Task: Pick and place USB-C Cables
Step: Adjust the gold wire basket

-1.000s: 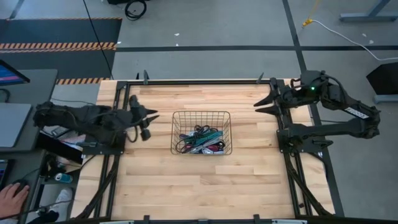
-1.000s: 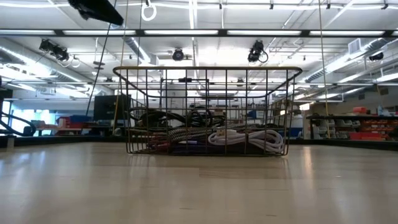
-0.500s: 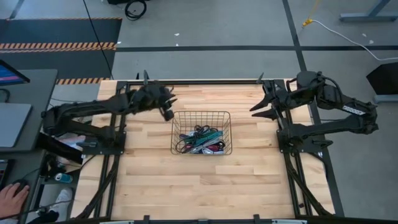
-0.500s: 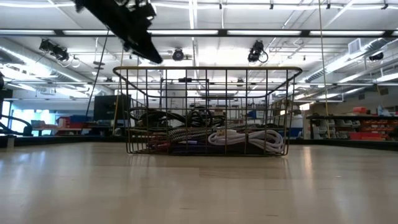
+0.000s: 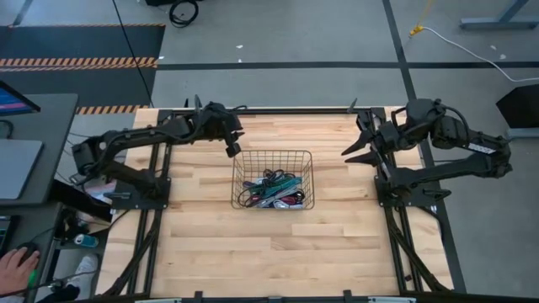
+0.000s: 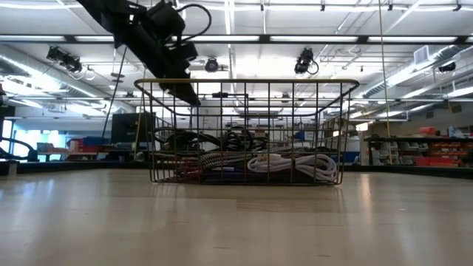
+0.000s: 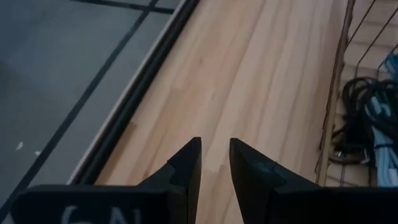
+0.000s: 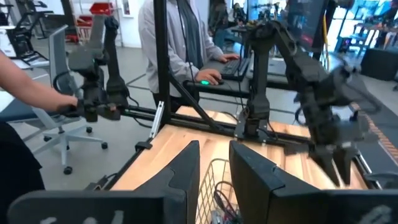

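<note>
— Wooden planks make up the counter (image 5: 269, 244); at its middle stands the wire basket (image 5: 273, 155), and the USB-C cables (image 5: 271, 190) all lie inside it in a tangle, black, green and pale ones among them; which step does that suggest?

— An early one, by the look of it: no cable lies on the bare wood; the left gripper (image 5: 233, 145) hangs just outside the basket's far-left corner, its tips below the rim's top line in the low view, its fingers (image 7: 189, 163) a narrow gap apart with nothing between them.

— And the right gripper (image 5: 357, 145)?

— It waits well apart from the basket near the far-right edge, fingers (image 8: 188, 167) likewise slightly apart and empty; a person stands beyond the counter in its wrist view.

— So the next move?

— Probably the left arm must carry over the rim and drop among the coils; it would need to single out one bundle from the tangle.

— Any writing?

— Pale marks show on the left gripper's body; too cut off to read.
</note>
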`<act>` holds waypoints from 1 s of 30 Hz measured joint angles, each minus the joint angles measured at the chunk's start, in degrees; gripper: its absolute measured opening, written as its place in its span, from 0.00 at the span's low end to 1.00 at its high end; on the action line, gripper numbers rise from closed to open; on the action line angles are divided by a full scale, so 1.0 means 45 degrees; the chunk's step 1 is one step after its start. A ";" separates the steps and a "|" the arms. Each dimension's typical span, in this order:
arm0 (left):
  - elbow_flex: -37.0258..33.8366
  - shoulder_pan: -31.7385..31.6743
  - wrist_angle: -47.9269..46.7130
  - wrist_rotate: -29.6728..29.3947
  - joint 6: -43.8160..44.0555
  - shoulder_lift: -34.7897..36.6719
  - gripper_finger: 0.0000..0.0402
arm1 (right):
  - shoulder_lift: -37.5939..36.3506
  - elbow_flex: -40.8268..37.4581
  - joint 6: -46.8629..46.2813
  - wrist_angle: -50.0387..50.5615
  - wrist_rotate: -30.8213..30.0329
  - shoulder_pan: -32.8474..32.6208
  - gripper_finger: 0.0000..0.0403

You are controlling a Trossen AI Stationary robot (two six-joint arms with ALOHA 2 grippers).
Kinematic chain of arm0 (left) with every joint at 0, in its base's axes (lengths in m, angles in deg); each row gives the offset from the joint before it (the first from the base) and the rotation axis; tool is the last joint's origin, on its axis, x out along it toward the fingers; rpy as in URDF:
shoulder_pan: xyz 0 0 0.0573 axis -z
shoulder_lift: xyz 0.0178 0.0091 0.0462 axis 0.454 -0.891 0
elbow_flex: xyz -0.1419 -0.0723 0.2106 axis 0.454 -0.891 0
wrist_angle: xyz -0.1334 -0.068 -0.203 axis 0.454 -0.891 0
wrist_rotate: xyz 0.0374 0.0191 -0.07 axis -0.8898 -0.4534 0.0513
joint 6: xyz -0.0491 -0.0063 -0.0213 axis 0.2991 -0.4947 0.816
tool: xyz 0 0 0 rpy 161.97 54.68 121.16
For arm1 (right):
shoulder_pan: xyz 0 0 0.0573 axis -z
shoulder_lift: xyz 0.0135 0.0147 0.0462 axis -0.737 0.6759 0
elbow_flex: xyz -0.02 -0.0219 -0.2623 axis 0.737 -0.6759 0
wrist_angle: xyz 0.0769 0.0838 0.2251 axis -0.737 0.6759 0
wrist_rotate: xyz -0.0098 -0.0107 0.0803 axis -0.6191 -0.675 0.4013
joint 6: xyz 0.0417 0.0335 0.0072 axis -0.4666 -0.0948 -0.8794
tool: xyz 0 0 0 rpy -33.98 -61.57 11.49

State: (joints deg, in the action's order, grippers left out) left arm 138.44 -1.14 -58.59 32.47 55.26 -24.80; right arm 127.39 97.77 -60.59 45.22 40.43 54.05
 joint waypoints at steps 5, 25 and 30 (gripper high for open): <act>0.0000 0.0005 0.0162 0.0043 0.0047 -0.0726 0.22 | -0.0080 0.0000 0.0010 -0.0145 0.0000 -0.0244 0.23; 0.0000 0.1011 -0.0622 0.1152 0.0834 -0.1491 0.22 | -0.0241 0.0000 0.0024 -0.0196 -0.0005 -0.0643 0.23; 0.0000 0.1396 -0.0728 0.1187 0.1094 -0.1493 0.22 | -0.0364 -0.0002 0.0044 -0.0194 -0.0005 -0.0643 0.23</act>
State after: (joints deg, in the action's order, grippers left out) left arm 138.44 5.14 -61.86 37.81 60.18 -31.52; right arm 125.76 97.76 -60.39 44.35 40.41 51.16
